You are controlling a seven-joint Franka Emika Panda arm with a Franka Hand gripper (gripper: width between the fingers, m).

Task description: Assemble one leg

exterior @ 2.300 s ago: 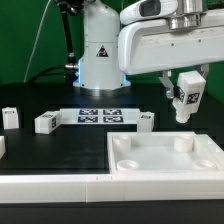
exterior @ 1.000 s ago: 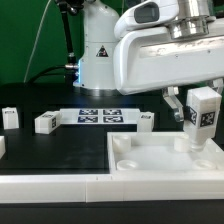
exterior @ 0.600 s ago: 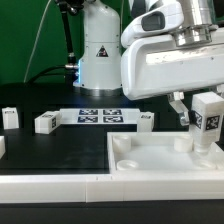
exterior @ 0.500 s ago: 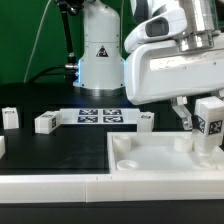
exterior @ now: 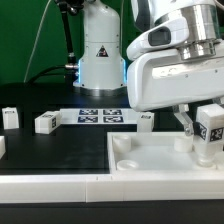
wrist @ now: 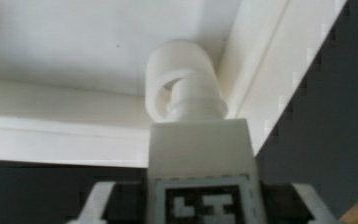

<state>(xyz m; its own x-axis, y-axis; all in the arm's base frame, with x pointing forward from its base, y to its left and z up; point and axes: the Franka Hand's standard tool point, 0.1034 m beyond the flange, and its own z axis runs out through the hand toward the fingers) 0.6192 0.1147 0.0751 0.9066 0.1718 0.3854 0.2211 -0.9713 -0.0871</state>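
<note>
My gripper (exterior: 205, 122) is shut on the leg (exterior: 209, 129), a small white block with a black-and-white tag, held upright. The leg hangs just over the near corner at the exterior view's right of the large white tray (exterior: 150, 160), beside a round corner socket (exterior: 184, 141). In the wrist view the leg (wrist: 201, 160) fills the middle between my two fingers (wrist: 99, 200), and its end points at a round socket (wrist: 185, 82) near the tray's raised rim. The big white gripper body leaves most of the tray's far edge in view.
Three more white tagged blocks stand on the black table: one (exterior: 10, 117) at the exterior view's left, one (exterior: 45, 122) beside it, and one (exterior: 146, 120) behind the tray. The marker board (exterior: 98, 115) lies flat in front of the robot base (exterior: 98, 60).
My gripper has carried the leg toward the exterior view's right and downward, from above the tray's far edge to just over the tray's corner socket.
</note>
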